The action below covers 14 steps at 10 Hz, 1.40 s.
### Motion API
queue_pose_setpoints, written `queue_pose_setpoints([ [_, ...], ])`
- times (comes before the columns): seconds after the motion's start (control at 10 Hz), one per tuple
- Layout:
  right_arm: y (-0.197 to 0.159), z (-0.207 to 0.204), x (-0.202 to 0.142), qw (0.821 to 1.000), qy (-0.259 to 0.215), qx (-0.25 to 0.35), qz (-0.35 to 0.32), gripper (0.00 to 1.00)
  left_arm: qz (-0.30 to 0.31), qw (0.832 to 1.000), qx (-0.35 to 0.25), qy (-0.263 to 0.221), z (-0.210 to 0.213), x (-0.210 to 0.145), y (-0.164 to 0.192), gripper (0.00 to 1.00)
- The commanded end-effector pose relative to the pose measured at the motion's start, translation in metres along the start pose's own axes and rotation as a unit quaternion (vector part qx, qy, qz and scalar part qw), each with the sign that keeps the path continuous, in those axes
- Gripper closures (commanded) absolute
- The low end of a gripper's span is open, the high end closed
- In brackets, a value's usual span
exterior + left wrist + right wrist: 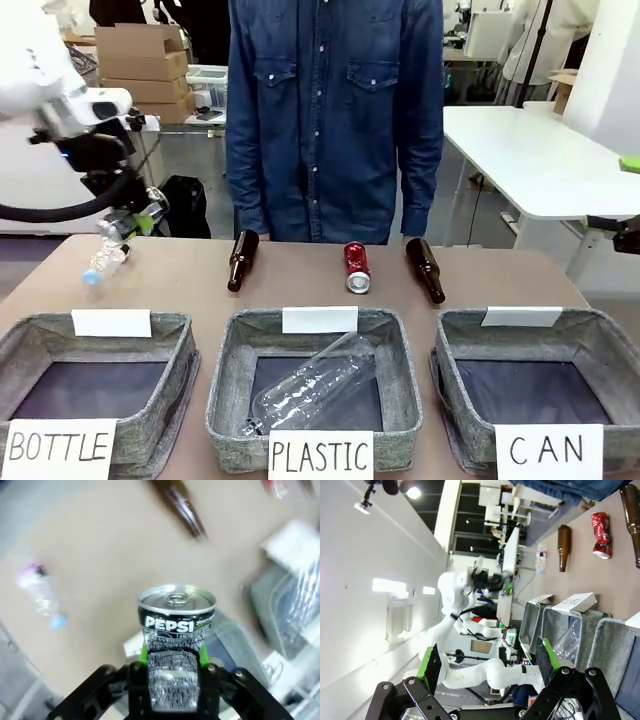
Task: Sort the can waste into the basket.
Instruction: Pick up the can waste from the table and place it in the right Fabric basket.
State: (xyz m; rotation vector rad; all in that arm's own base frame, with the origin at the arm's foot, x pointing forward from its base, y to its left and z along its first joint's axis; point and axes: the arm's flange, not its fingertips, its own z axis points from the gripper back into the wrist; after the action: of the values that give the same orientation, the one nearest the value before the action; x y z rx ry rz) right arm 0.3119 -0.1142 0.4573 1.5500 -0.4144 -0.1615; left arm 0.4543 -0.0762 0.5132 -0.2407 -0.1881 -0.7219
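CAN basket front-right | left claw clamped on dark can | right claw apart

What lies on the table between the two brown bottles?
In the front view, the red can lies on its side between the left brown bottle and the right brown bottle.

A white table stands at the far right of the workroom, cardboard boxes stacked far left. The floor between is grey.
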Motion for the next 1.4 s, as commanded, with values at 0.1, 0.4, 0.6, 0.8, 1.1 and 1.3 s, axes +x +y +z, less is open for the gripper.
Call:
queue_pose_setpoints([
  [0.1,0.0,0.001,0.001,1.0,0.006,0.0,0.013,0.0,-0.191,0.976,0.078,-0.067,0.004,-0.088,-0.108,1.0],
  [0.4,0.0,0.001,0.001,1.0,0.006,0.0,0.013,0.0,-0.146,0.989,0.031,-0.006,0.012,-0.058,-0.091,1.0],
  [0.6,0.0,0.001,0.001,1.0,0.006,0.0,0.013,0.0,-0.146,0.989,0.031,-0.006,0.012,-0.058,-0.091,1.0],
  [0.8,-0.001,0.0,0.0,1.0,0.0,0.0,-0.001,0.0,-0.153,0.987,0.037,-0.014,0.003,-0.066,-0.089,0.62],
  [1.1,0.02,0.063,-0.004,0.993,0.054,-0.091,0.055,0.0,-0.41,0.903,0.004,-0.129,-0.016,0.12,-0.209,0.62],
  [1.3,0.015,0.155,-0.011,0.984,0.022,-0.171,0.05,0.0,-0.547,0.831,-0.048,-0.088,-0.038,0.197,-0.295,0.62],
])
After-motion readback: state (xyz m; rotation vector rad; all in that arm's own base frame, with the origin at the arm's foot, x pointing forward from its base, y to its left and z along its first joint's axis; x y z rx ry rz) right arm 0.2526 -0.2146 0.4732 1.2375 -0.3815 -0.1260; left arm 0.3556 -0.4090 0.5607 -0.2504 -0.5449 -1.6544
